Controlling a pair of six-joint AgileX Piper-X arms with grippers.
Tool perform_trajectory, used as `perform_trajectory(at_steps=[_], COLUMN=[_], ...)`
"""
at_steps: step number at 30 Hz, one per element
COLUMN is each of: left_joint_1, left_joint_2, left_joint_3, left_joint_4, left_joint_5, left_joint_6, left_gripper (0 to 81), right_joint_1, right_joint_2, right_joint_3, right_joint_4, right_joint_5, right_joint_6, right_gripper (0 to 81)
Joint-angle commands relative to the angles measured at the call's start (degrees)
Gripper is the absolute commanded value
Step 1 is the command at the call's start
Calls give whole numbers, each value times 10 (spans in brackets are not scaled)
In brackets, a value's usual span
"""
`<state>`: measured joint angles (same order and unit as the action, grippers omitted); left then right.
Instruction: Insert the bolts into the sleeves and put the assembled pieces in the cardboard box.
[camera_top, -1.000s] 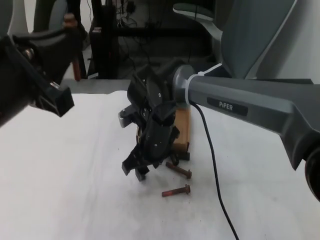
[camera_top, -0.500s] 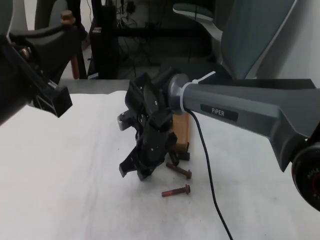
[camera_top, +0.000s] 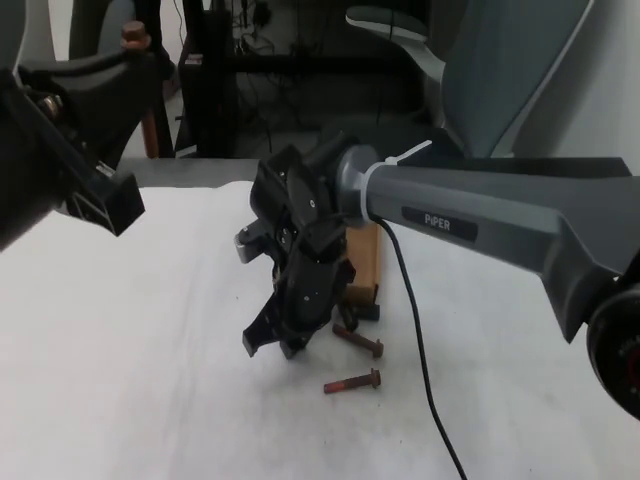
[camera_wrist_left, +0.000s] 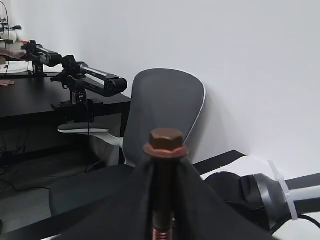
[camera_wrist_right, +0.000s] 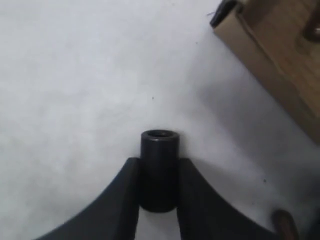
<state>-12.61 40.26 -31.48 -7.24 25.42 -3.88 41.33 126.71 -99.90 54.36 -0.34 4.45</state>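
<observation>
Left gripper (camera_wrist_left: 165, 172) clamps a bolt (camera_wrist_left: 165, 147), head past its fingertips; right gripper (camera_wrist_right: 159, 187) clamps a sleeve (camera_wrist_right: 160, 150), bore outward, low beside the box (camera_wrist_right: 272, 65); bolt held high, well apart to the sleeve's left.

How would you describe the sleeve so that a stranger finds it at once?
On the white bench, find the cardboard box; the right gripper hangs beside it. Its jaws clamp the sleeve: short, black and hollow, unlike the rusty bolts nearby.
</observation>
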Motion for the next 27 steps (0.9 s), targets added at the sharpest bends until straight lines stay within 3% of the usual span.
perform_trajectory(at_steps=[1,10,21,27], left_joint_1=[0,0,-1,-11], left_joint_2=[-6,-6,-3,26], left_joint_3=[0,20,39,39], left_joint_4=[16,-2,-90,-171], left_joint_5=[17,8,-1,-1], left_joint_6=[18,19,-28,-94], left_gripper=[17,17,17,17], right_joint_1=[-2,-2,1,25], right_joint_2=[-46,-187,-388,-460], right_joint_3=[-1,58,366,528], right_joint_4=[-16,-115,-413,-622], right_joint_5=[3,3,-26,-26], right_joint_6=[-6,-20,13,45], right_gripper=[1,1,1,1])
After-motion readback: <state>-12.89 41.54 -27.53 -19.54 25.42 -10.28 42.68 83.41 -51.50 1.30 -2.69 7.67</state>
